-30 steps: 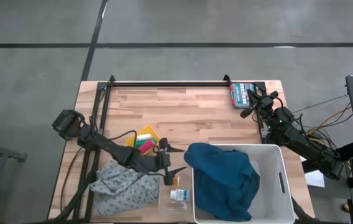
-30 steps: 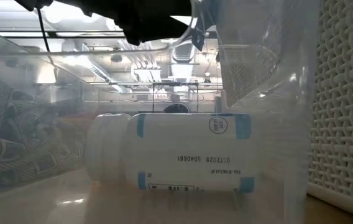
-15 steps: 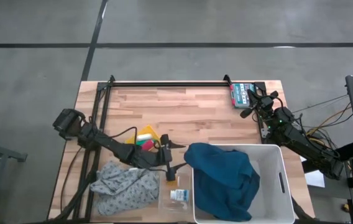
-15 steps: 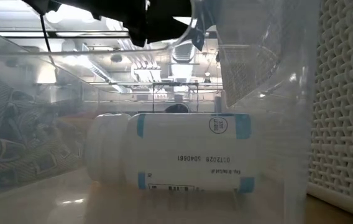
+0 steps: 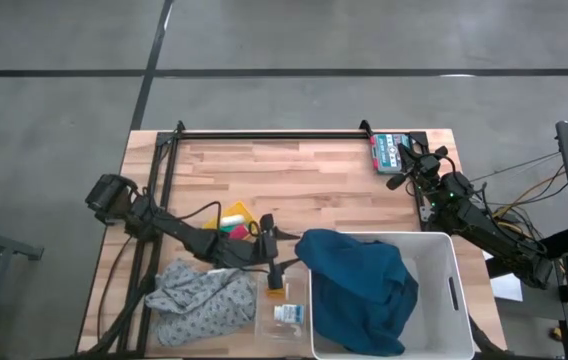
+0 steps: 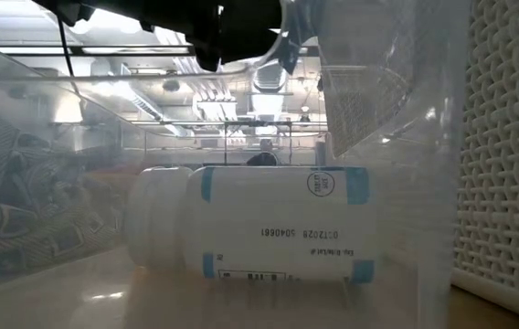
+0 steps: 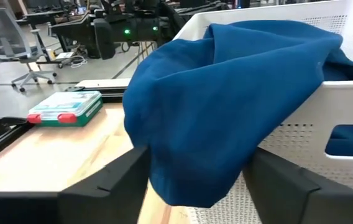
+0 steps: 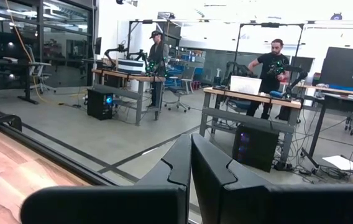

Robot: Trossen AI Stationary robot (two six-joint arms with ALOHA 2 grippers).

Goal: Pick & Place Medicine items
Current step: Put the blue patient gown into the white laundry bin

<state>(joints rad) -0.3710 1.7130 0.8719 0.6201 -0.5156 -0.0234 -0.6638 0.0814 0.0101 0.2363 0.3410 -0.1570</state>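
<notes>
One orange-amber item [image 5: 276, 291] is seen on the desk [image 5: 314, 170], just below the open left pincer [image 5: 274, 252] & nearer it; long axis unclear; right pincer [image 5: 401, 163] closed, well apart.

A small orange-amber item [image 5: 275, 291] lies on the table toward its near edge, inside the clear container. A white medicine bottle with blue print [image 5: 286, 314] lies on its side inside that container, by the near edge; its label [image 6: 282, 222] reads upside down.
</notes>
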